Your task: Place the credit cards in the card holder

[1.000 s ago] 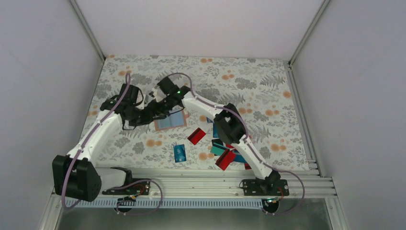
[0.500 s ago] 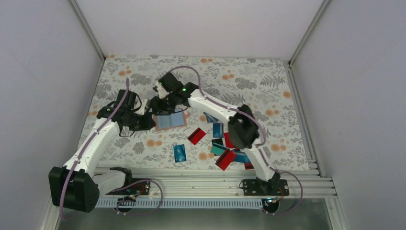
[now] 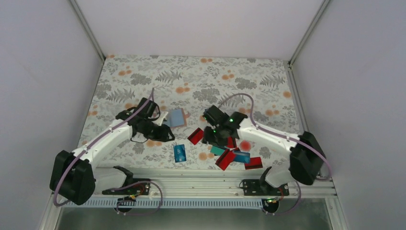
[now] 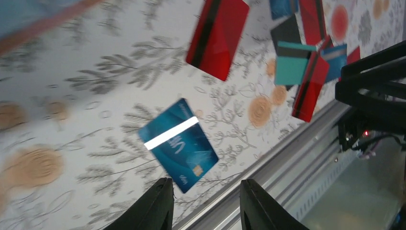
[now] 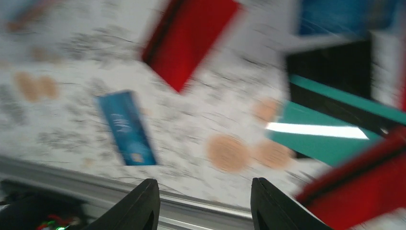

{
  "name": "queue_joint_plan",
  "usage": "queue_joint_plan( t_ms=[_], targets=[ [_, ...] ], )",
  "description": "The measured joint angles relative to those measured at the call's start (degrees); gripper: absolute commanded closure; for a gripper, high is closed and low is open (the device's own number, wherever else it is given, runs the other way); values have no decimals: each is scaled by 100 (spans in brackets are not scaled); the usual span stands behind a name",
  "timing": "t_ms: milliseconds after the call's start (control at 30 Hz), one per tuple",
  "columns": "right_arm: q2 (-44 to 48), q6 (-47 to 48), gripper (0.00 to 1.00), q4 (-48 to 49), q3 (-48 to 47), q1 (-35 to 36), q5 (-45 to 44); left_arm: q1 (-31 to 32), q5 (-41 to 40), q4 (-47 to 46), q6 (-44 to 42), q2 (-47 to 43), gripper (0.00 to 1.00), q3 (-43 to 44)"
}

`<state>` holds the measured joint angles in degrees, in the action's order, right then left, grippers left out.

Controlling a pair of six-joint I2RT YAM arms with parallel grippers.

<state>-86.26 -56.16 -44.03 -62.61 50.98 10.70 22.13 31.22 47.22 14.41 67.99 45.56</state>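
Note:
The tan card holder (image 3: pixel 176 117) lies left of centre on the floral cloth, with a blue face showing in it. My left gripper (image 3: pixel 165 133) hovers just in front of it, open and empty; its wrist view shows a blue credit card (image 4: pixel 178 143) ahead of the left gripper (image 4: pixel 206 203) and the holder's blurred edge (image 4: pixel 43 17). My right gripper (image 3: pixel 213 135) is open and empty over the card pile (image 3: pixel 230 152). Its blurred wrist view shows a blue card (image 5: pixel 127 127), a red card (image 5: pixel 189 36) and a teal card (image 5: pixel 330 136) beyond the right gripper (image 5: pixel 205 203).
A lone blue card (image 3: pixel 180 153) and a red card (image 3: pixel 196 136) lie between the two grippers. Red, teal and blue cards overlap near the front rail (image 3: pixel 210 175). White walls close in the cloth on three sides.
The left gripper has opened and drawn back from the holder toward the near side. The right arm has swung away from the holder to the card pile. The holder lies where it was.

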Motion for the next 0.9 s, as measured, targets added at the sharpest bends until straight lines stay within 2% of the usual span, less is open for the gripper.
queue_joint_plan(
  t_ms=[133,267,333,467,567,633,733,900],
  targets=[
    [802,-691,41,-494,1008,-42,-372,695,20,-293,190,299,60,-2],
    [1233,-1294,31,-774,1624,-70,-525,1399,-109,-562,396,608,57,2],
    [1294,-1502,30,-841,1812,-76,-562,1598,-208,-643,476,752,53,15],
    [1239,-1663,30,-737,1991,-81,-592,1932,-662,-684,726,901,38,52],
    [1084,-1440,31,-212,2009,-87,-437,1952,-1097,-636,933,901,28,42],
    [935,-1244,31,144,1971,-87,-315,1952,-1403,-621,1099,901,26,-15],
    [595,-898,31,533,1714,-87,-166,1952,-1722,-603,1248,955,31,-35],
    [254,-461,33,997,1392,-87,44,1952,-2096,-697,1360,1582,45,103]
  ],
)
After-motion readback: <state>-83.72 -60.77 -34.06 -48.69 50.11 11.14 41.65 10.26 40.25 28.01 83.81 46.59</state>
